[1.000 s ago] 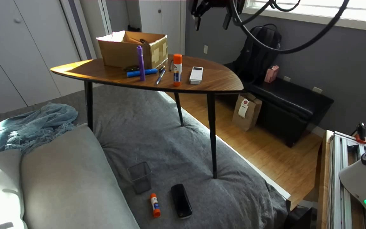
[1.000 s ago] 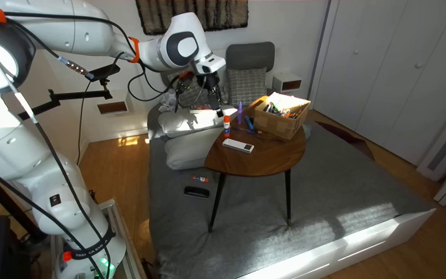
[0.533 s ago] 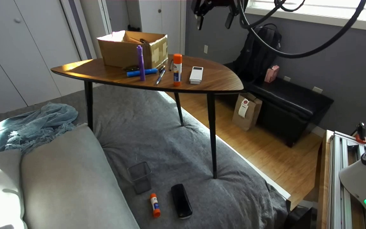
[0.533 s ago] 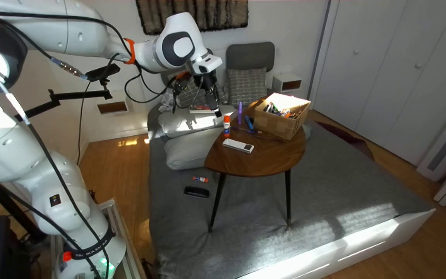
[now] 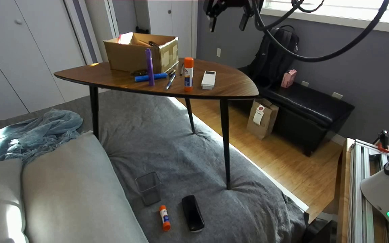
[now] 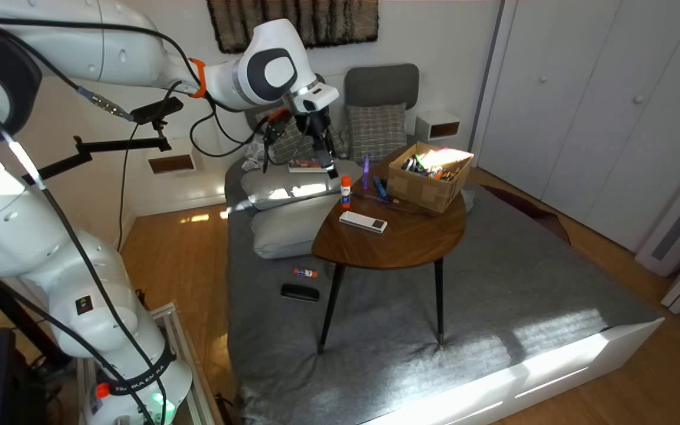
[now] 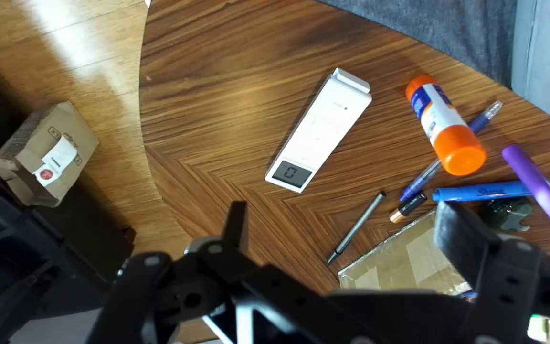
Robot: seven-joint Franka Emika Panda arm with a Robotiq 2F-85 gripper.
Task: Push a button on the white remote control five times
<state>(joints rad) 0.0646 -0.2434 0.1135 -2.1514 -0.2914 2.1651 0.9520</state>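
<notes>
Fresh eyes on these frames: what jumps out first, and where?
Likely the big white robot arm, filling the left of an exterior view, its gripper open in the wrist view. Next, the white remote control lying on the wooden table, its screen reading 0. Then the orange-capped glue stick standing upright on that table, near the remote.

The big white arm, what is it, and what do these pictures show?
That is a robot arm. Its black gripper works like a hand; the fingers are apart, holding nothing. Two pictures are taken from different places outside the robot. The wrist view is filmed from the arm's end, looking down past the gripper. On the brown table lies the white remote control, its screen showing what looks like a 0. Also there: an upright glue stick, a standing purple marker, a blue marker, pens and a cardboard box.
</notes>
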